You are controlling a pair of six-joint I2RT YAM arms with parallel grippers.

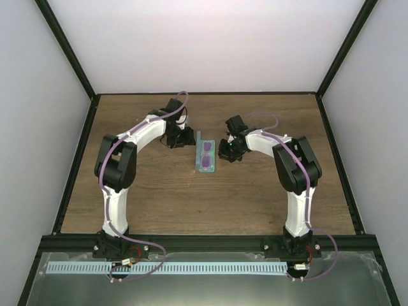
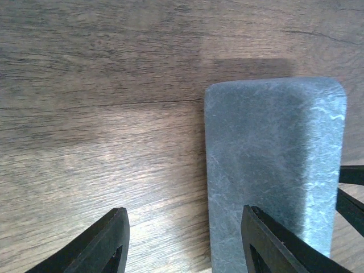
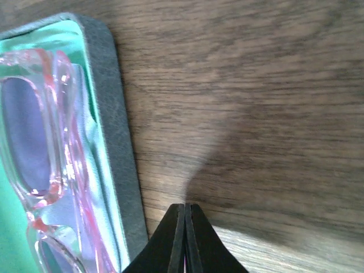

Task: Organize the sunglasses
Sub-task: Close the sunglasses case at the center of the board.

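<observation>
Lying in the case (image 3: 116, 131), the sunglasses (image 3: 25, 136) — left gripper (image 2: 185, 210) apart, right gripper (image 3: 185, 207) together.

The sunglasses (image 3: 42, 136) have a translucent pink frame and purplish lenses. The case (image 2: 273, 165) is grey-blue outside with faint whitish marbled streaks, and bright green inside. The cloth (image 3: 60, 215) is pale blue. The desk (image 2: 102, 102) shows brown wood grain. The left hand (image 2: 185, 227) and the right hand (image 3: 185, 209) are black.
</observation>
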